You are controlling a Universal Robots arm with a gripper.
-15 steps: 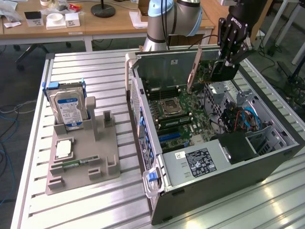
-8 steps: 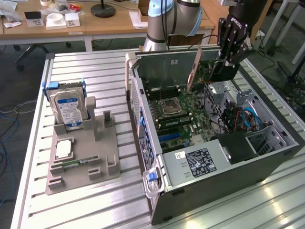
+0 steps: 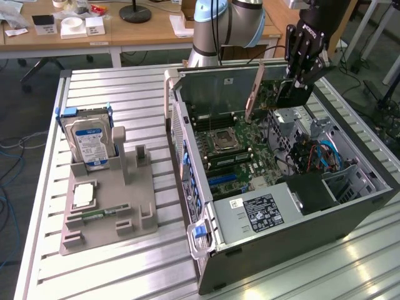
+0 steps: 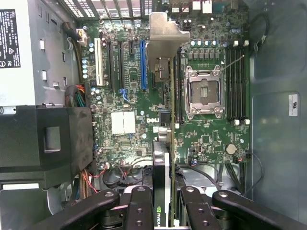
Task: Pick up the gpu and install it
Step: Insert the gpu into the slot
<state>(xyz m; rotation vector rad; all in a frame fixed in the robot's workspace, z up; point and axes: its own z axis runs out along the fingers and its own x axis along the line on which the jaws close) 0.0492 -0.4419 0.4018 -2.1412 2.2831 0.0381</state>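
At the frame's upper right, the black gripper [image 3: 292, 94] grips the gpu [image 3: 256, 87] upright above the open computer case [image 3: 281, 237]. A hard drive [image 3: 87, 140] stands in a grey holder [image 3: 134, 206] at left.

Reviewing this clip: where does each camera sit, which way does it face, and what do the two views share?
Exterior view: off the arm, raised, looking down across the slatted table at the open computer case; the arm and the gripper show, shut on the gpu.
Wrist view: on the wrist, looking along the fingers down into the case at the motherboard; the fingers flank the gpu.
Shared: the gpu, the gripper, the motherboard and its CPU socket.
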